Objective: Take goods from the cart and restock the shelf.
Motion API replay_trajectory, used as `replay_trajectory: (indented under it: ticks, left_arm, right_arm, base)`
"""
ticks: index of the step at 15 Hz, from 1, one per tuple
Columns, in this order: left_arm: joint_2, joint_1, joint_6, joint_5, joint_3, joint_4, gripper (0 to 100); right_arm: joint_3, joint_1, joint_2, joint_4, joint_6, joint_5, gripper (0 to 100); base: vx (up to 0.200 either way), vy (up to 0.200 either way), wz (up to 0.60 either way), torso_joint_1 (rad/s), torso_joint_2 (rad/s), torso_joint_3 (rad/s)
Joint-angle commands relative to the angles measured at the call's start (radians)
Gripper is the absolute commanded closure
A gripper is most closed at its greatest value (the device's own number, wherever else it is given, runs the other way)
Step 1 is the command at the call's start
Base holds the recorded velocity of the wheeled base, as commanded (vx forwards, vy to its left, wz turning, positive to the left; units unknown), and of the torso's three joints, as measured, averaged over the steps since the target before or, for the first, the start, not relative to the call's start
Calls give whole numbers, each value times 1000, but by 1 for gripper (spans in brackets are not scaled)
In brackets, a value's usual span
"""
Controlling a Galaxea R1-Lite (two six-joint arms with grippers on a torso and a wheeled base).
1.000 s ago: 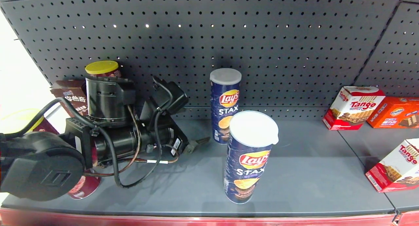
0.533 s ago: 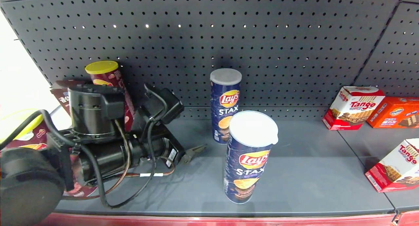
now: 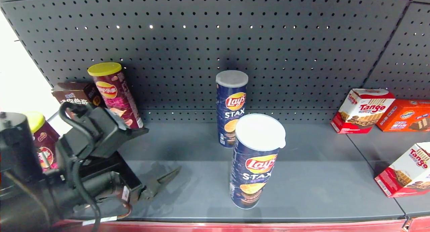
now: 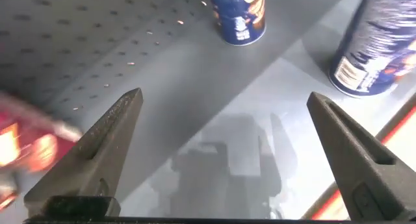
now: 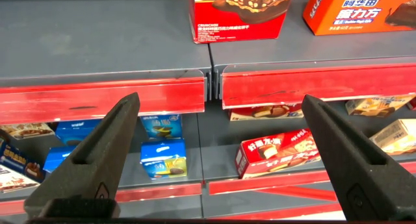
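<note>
Noting the rear maroon can (image 3: 114, 94), standing well left of and behind the front blue can (image 3: 254, 161): likely light, stiff-walled, slick, crushable, so grip mid-body; left gripper (image 4: 224, 97), between them, gapes wide, empty; right gripper (image 5: 221, 99) likewise.

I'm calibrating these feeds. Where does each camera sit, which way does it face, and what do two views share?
Head view: on the head, facing forward and down onto the grey shelf; left arm at lower left.
Left wrist view: on the left wrist, looking between the open left gripper along that shelf.
Right wrist view: on the right wrist, past the open right gripper toward red-railed shelves.
Shared: head and left wrist both show the rear blue can and front blue can.
</note>
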Motion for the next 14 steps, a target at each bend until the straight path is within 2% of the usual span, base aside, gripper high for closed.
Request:
replay_trajectory:
  ticks: [1,5,6,9,10,13,14]
  left_arm:
    - [-210,-42,2,26,99,6,0]
    - [-422,-74,8,32,247,13,0]
    - [-492,-92,8,29,297,13,0]
    - [-768,-91,5,43,464,40,0]
    - [-874,-89,5,50,475,123,0]
    - [-1134,-77,-1,52,374,537,0]
    - [-1177,18,-12,43,336,651,0]
  right_arm:
    - [0,0,2,0,0,0,0]
    - [0,0,2,0,0,0,0]
    - [0,-2,2,0,0,0,0]
    - [0,0,2,0,0,0,0]
    - [0,0,2,0,0,0,0]
    - [0,-2,2,0,0,0,0]
    - [0,0,2,0,0,0,0]
  base:
    - [0,0,0,0,0,0]
    - [0,0,0,0,0,0]
    - [0,0,0,0,0,0]
    - [0,0,0,0,0,0]
    - [0,0,0,0,0,0]
    - [0,0,0,0,0,0]
    - [0,0,0,0,0,0]
